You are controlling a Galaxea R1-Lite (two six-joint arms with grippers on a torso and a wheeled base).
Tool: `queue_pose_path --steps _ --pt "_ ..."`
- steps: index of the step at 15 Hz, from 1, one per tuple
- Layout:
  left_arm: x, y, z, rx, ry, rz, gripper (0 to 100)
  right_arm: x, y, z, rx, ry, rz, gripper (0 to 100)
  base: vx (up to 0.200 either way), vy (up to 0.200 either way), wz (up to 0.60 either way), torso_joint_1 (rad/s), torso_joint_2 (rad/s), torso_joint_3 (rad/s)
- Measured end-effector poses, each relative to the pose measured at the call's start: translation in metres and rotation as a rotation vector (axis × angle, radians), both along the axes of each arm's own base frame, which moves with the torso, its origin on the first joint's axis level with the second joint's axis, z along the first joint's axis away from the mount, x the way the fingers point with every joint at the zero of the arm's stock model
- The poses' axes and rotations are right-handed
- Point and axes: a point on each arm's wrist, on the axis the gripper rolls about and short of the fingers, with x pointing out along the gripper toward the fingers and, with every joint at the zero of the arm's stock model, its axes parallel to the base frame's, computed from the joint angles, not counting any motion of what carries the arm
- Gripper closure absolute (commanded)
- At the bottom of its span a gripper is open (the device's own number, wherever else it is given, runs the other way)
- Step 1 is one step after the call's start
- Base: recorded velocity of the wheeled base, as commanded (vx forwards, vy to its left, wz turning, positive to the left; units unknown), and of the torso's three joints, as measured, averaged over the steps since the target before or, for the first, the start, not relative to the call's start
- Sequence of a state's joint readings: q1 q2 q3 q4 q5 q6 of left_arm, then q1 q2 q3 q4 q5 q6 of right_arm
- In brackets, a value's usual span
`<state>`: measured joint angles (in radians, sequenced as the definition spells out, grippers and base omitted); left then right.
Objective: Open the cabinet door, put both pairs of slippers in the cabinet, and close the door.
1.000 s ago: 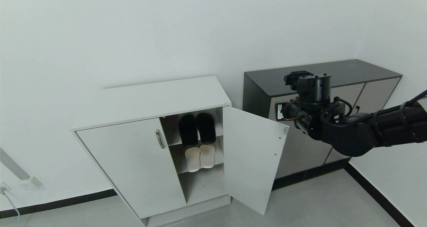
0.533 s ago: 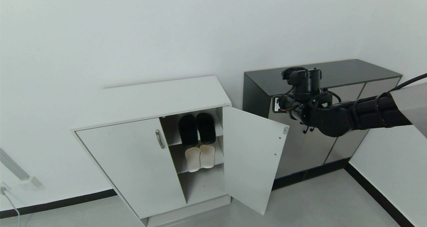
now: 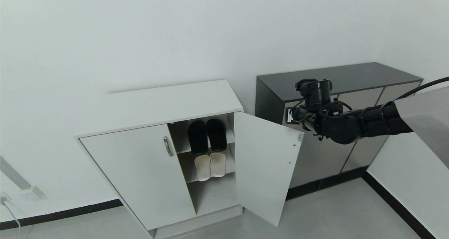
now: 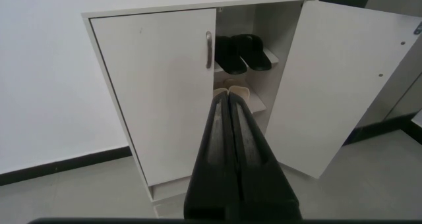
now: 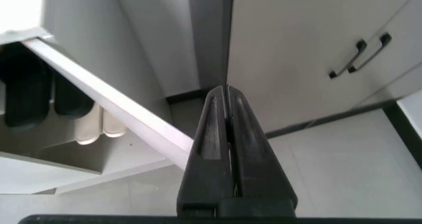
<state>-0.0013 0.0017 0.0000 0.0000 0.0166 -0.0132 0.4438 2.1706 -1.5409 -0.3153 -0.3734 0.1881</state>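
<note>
Slippers lie inside the cabinet (image 3: 168,105): black pair (image 3: 207,135) on the upper shelf, white pair (image 3: 210,165) below. Closing comes now. The right gripper (image 5: 228,95), closed and empty, is near the free edge of the open door (image 3: 265,168) and must push its outer face shut. The left gripper (image 4: 228,102) is closed too.

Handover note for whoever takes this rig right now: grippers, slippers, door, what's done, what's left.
Left gripper: shut, empty, facing the cabinet from a distance.
Right gripper: shut, empty, just beyond the free edge of the open door; in the head view it looks clear of it.
Black slippers: on the top shelf.
Pale slippers: on the shelf below.
Done: door opened, both pairs inside.
Left: close the door.
</note>
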Motion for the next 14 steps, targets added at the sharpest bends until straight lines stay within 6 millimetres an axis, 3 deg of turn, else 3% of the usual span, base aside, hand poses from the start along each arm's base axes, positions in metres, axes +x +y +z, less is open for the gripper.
queue_pose_path --steps 14 --pt "0.0 0.0 0.0 0.0 0.0 0.0 100 0.008 0.004 -0.028 -0.008 0.059 0.003 100 0.0 0.0 0.0 0.0 0.0 0.0"
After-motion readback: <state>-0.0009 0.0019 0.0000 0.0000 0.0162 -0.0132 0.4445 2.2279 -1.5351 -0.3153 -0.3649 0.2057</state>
